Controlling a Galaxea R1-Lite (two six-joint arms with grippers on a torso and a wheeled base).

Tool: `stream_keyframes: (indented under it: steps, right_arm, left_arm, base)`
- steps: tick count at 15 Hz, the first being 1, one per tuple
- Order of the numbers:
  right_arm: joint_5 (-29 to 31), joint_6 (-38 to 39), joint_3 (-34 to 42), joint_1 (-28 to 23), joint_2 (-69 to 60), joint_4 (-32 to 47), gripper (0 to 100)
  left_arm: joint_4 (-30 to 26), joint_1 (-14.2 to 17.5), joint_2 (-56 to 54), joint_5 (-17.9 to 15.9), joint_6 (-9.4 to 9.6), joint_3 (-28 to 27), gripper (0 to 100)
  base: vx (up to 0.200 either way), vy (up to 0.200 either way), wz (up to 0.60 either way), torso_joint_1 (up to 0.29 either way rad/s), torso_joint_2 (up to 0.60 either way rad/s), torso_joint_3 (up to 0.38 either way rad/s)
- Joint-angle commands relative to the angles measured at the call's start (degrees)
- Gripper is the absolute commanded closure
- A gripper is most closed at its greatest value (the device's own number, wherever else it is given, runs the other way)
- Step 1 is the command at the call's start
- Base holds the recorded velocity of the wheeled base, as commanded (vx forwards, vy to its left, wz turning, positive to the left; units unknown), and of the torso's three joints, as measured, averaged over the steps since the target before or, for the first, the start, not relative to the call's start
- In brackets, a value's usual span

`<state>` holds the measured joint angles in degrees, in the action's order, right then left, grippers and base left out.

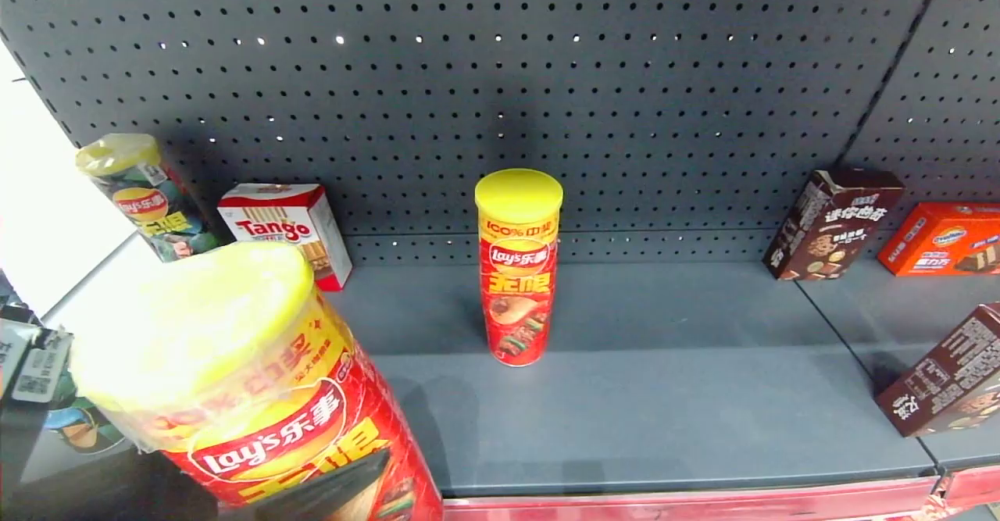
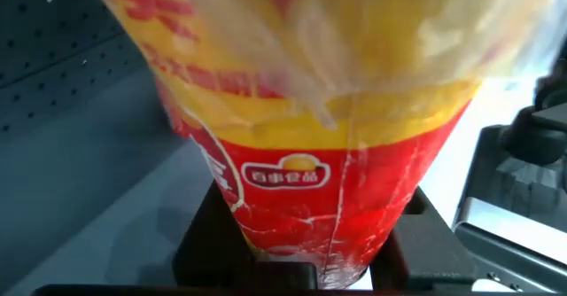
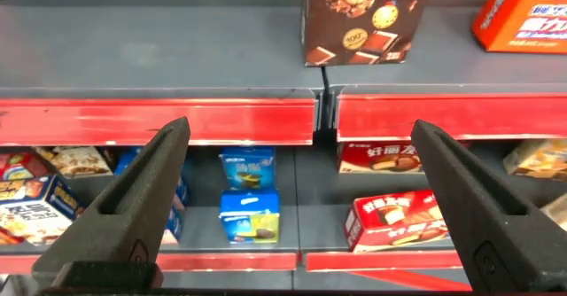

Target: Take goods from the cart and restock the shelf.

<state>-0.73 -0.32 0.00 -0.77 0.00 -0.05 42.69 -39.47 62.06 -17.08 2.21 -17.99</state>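
A red chips can (image 1: 258, 396) with a yellow lid, wrapped in clear film, hangs tilted in front of the shelf's left end. My left gripper (image 2: 310, 247) is shut on its lower body, and one dark finger (image 1: 332, 482) crosses the can's front. A second red chips can (image 1: 517, 271) stands upright on the grey shelf board (image 1: 664, 396), near the middle. My right gripper (image 3: 301, 198) is open with nothing between its fingers; it faces the red shelf edge (image 3: 159, 119) from about the board's height.
A green chips can (image 1: 144, 197) and a red-and-white wafer box (image 1: 285, 228) stand at the back left. Brown boxes (image 1: 832, 224) (image 1: 945, 372) and an orange box (image 1: 941, 238) sit on the right. The lower shelf (image 3: 310, 234) holds several packs. A pegboard wall (image 1: 500, 91) backs the shelf.
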Motion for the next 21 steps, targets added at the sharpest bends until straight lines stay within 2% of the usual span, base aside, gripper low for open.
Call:
stream_keyframes:
  steps: [1,10,11,12,15,18,20,21]
  right_arm:
    - [-0.06,-0.03,0.00,-0.02,0.09,-0.04,0]
    - [-0.06,-0.12,0.00,-0.02,0.09,-0.04,0]
    - [-0.15,-0.21,0.00,-0.02,0.09,-0.04,0]
    - [0.03,0.14,0.00,-0.02,0.09,-0.04,0]
    - [0.12,-0.03,0.00,-0.02,0.09,-0.04,0]
    - [0.82,-0.30,0.00,-0.02,0.09,0.14,0]
    - [-0.24,-1.18,-7.65,0.68,4.39,-0.57,0]
    - [-0.59,0.05,-11.60,1.30,14.50,-0.74,0]
  left_arm:
    - [0.02,0.01,-0.54,0.03,-0.01,0.15,100]
    - [-0.24,0.10,-2.38,0.12,0.17,0.15,100]
    - [-4.46,0.10,-3.44,0.29,2.89,0.59,100]
    - [-8.68,0.01,-5.28,1.08,4.30,0.94,100]
    - [-16.94,0.01,-10.03,2.40,4.65,0.94,100]
    - [-18.96,0.10,-12.32,3.63,4.56,-0.64,100]
    - [-18.43,0.01,-11.96,4.51,4.56,-2.40,100]
    - [-18.87,-0.08,-10.47,4.33,4.56,-4.86,100]
  base:
    - [0.000,0.000,0.00,0.000,0.00,0.000]
    - [0.000,0.000,0.00,0.000,0.00,0.000]
    - [0.000,0.000,0.60,0.002,0.00,0.002]
    - [0.000,0.000,0.60,-0.002,0.00,0.007]
    - [0.000,0.000,0.00,0.000,0.00,0.000]
    - [0.000,0.000,0.00,0.000,0.00,0.000]
    - [0.000,0.000,0.00,0.000,0.00,0.000]
    - [0.000,0.000,0.00,0.000,0.00,0.000]
